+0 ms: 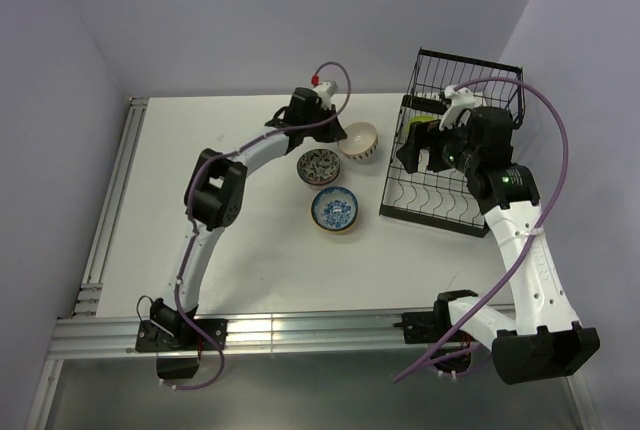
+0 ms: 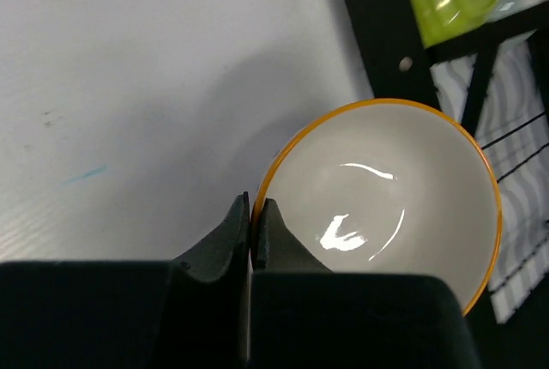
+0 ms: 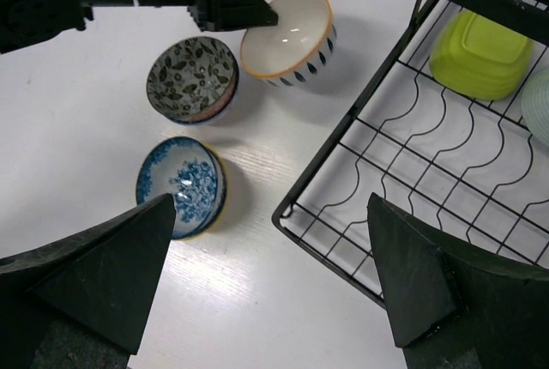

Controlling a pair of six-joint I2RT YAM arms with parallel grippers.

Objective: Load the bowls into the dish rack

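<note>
**A:** So, how full is the rack (image 1: 430,200)?

**B:** Barely. A lime-green dish (image 3: 476,51) sits in it, with something pale beside it, cut off by the frame. Three bowls are out on the table (image 1: 260,260).

**A:** Which ones?

**B:** The blue bowl (image 3: 182,184) and the flowered bowl (image 3: 190,77) wait their turn. The orange-rimmed bowl (image 3: 287,34), tilted near the rack, is pinched at its rim by the left gripper (image 2: 253,210). The right gripper (image 3: 270,202) hangs spread wide, holding nothing.

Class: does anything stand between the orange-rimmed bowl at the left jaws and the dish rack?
Nothing visible: bare table separates the orange-rimmed bowl from the dish rack. The right gripper hovers open above the rack's near slots.
</note>
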